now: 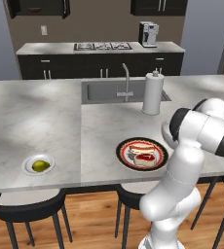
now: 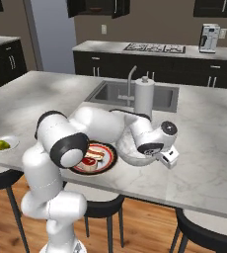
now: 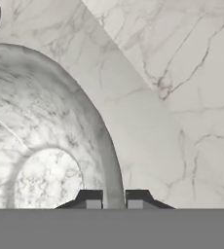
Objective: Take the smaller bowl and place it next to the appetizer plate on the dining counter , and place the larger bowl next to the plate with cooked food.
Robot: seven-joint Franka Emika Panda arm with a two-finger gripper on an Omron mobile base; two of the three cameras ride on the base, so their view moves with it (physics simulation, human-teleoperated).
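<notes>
1. My gripper [image 3: 114, 203] is pinched on the rim of the larger bowl [image 3: 46, 160], low over the surface [image 1: 104, 126] near its front edge.
2. Just to the left sits the plate with cooked food [image 1: 142, 153].
3. I judge setting down is in hand; next, release beside that plate.

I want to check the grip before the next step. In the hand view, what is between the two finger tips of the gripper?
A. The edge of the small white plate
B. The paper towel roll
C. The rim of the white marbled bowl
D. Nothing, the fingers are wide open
C: in the hand view the gripper is closed, one finger tip on each side of the larger bowl's grey-veined rim, above the dining counter.
</notes>
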